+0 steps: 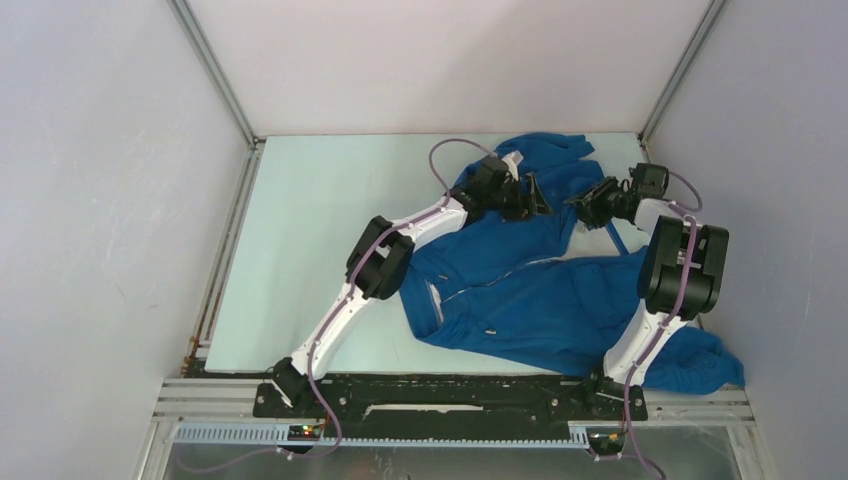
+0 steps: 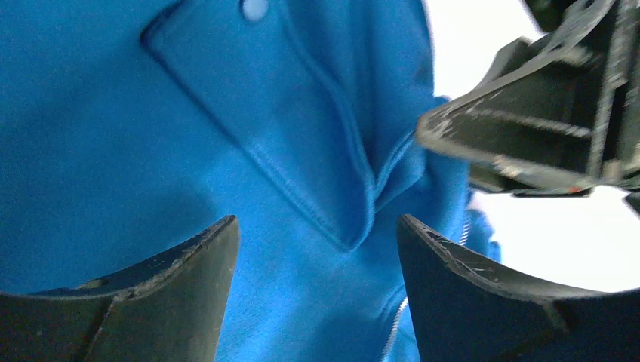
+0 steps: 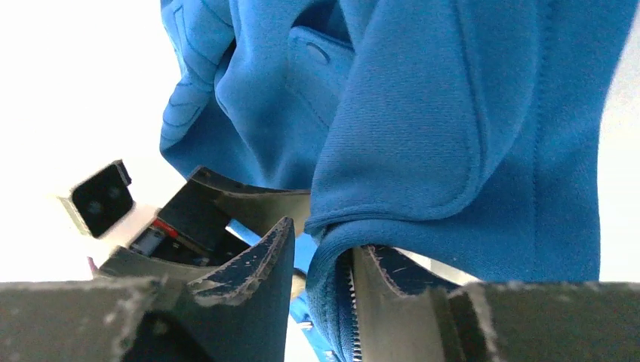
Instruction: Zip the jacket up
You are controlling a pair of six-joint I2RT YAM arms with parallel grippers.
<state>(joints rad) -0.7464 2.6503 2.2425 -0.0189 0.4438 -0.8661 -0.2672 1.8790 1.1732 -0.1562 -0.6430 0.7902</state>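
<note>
left gripper [image 2: 317, 226]: open, just above jacket [image 1: 520, 300] flap | right gripper [image 3: 323, 245]: clamped on jacket's zipper edge

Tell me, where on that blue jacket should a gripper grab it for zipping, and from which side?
Likely the zipper edge of the jacket: there the cloth folds into a thin ridge, unlike the flat panels. Come edge-on from the open front, one finger on each face, as the right gripper straddles it.
</note>
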